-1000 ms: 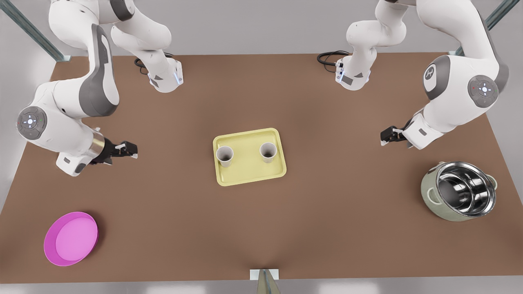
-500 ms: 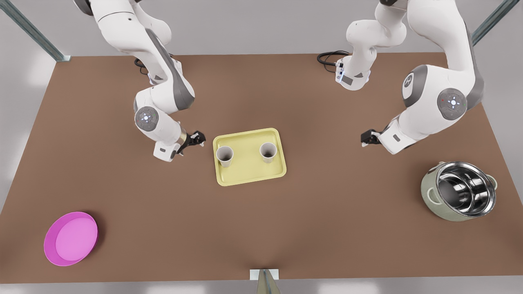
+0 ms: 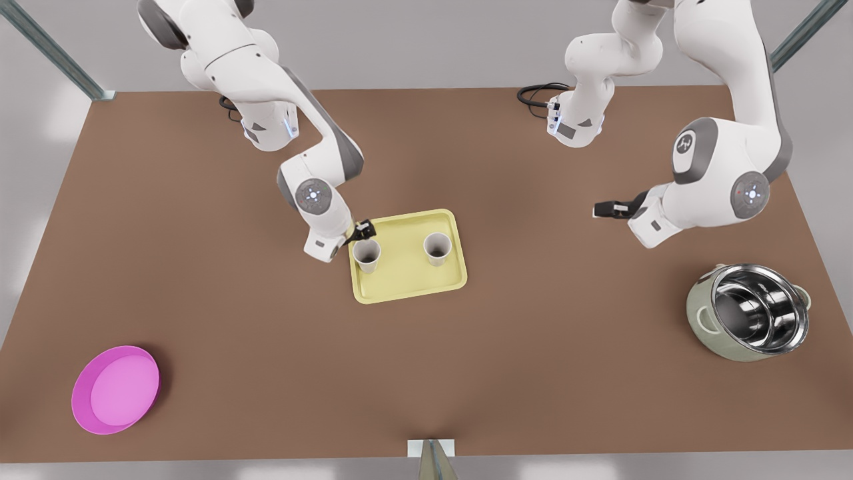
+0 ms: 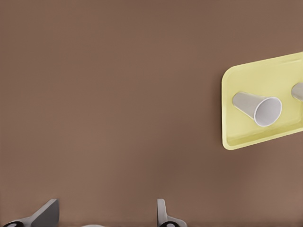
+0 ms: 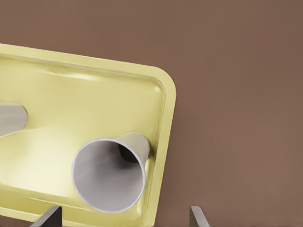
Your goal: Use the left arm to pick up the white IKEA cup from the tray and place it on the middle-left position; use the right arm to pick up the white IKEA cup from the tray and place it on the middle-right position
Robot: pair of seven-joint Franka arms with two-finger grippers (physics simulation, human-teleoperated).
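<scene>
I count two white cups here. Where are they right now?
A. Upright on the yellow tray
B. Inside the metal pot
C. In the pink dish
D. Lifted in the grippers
A: both stand on the yellow tray, the first cup beside the open right gripper, the second cup alone; the open left gripper waits off the tray.

Front view: set high, facing the arm bases point(image 3: 270, 127) at the top of the frame and looking steeply down on the whole table point(image 3: 200, 300), with the tray point(image 3: 406, 283) at centre.

Left wrist view: looks down from farther off, mostly on bare table, with the tray point(image 4: 228, 109) at the frame's edge and the left gripper point(image 4: 105, 217) spread wide.

Right wrist view: close over one tray point(image 5: 94, 94) corner, with the right gripper point(image 5: 123, 218) spread wide.

Shared by all three: the tray.
</scene>
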